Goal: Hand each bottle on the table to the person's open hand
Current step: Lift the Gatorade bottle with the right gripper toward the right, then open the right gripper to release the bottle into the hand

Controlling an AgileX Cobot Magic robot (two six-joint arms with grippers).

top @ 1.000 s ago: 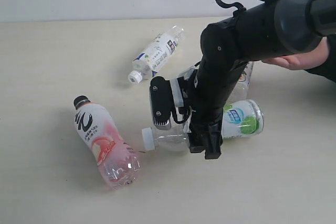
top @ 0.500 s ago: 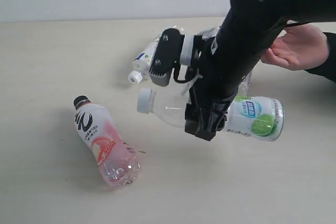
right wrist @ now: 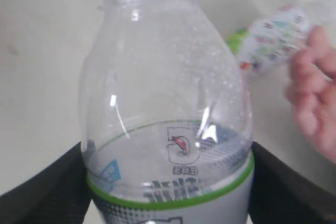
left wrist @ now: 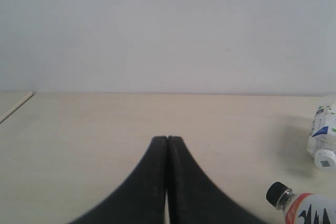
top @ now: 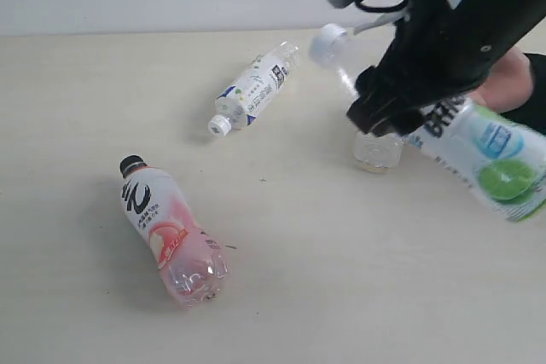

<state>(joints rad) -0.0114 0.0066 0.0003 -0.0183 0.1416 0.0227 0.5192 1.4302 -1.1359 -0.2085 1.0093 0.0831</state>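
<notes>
We find the right end effector (top: 380,117) closed around the green-labelled bottle (top: 490,155), its jaws set wide on either side of the body just above the label's green band. The bottle hangs clear of the bench (top: 85,91). It is tilted, with its white cap toward the far edge and its base low at the right edge of the exterior view. Droplets cling to the inside of its clear shoulder in the right wrist view. The person's hand (top: 512,78) lies just behind the arm and beside the held bottle. We cannot tell whether hand and bottle touch.

Three bottles are on the bench. The pink-white bottle (top: 171,232), black-capped, lies on its side at the near left with its cap pointing away. The white-labelled bottle (top: 253,87) lies on its side farther back, near the middle, with its white cap toward the near left. These two are well apart. The floral-labelled bottle (right wrist: 273,38) sits beneath the right arm, close to the person's fingers. Only its clear end shows in the exterior view, and we cannot tell whether it lies or stands.

The left end effector (left wrist: 167,145) is closed with nothing in it, its two black fingers pressed flat together above the bench. The pink-white and white-labelled bottles both appear in its camera's picture, apart from the fingers.
</notes>
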